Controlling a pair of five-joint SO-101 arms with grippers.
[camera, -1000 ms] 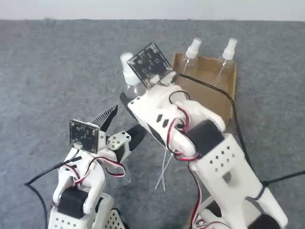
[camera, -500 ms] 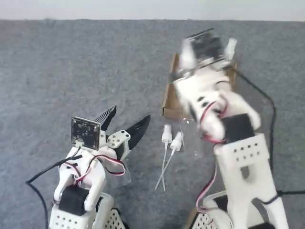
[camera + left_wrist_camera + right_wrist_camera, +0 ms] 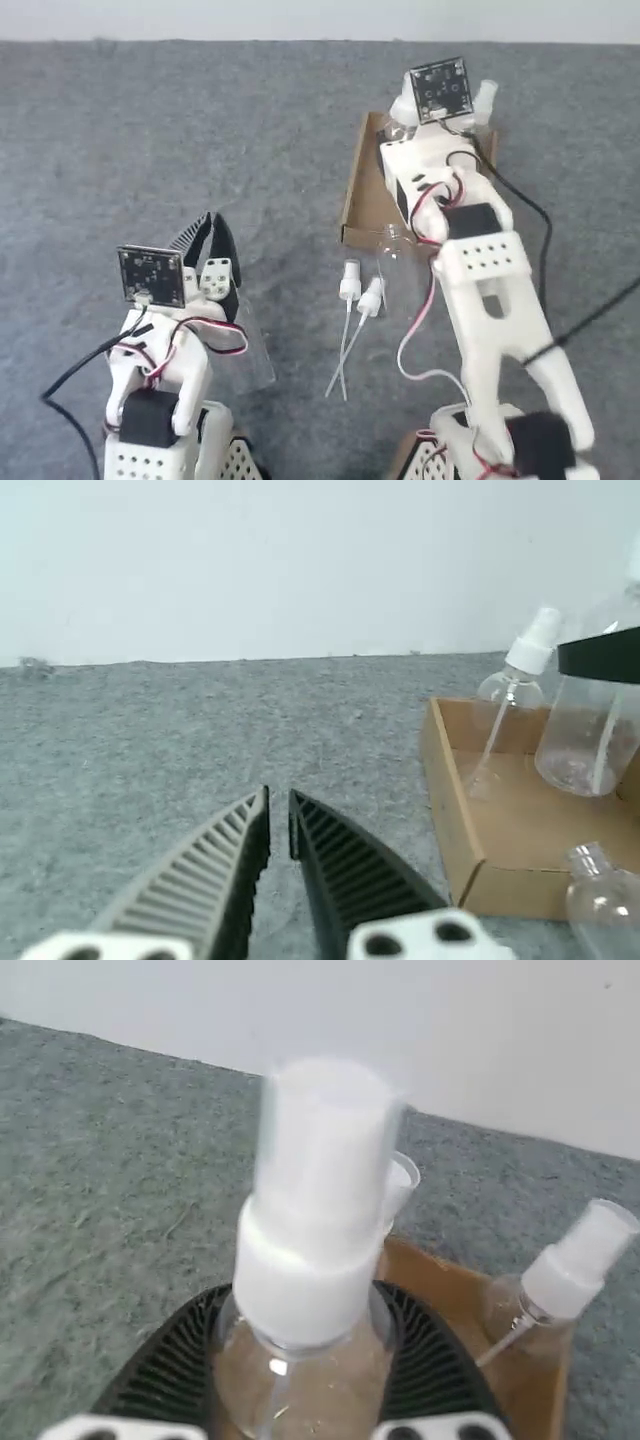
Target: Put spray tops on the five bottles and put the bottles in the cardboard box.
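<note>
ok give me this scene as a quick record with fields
right end effector: shut on a clear plastic bottle with a white spray top, over the brown cardboard box
left end effector: shut, holding nothing, away from the box
in box: capped clear bottle upright, another cap partly hidden behind the held one
loose white spray tops: two, on the grey carpet beside the box
uncapped clear bottle: on the carpet at the box's near wall

A grey felt-like mat covers the table and meets a plain white wall at its far edge.
</note>
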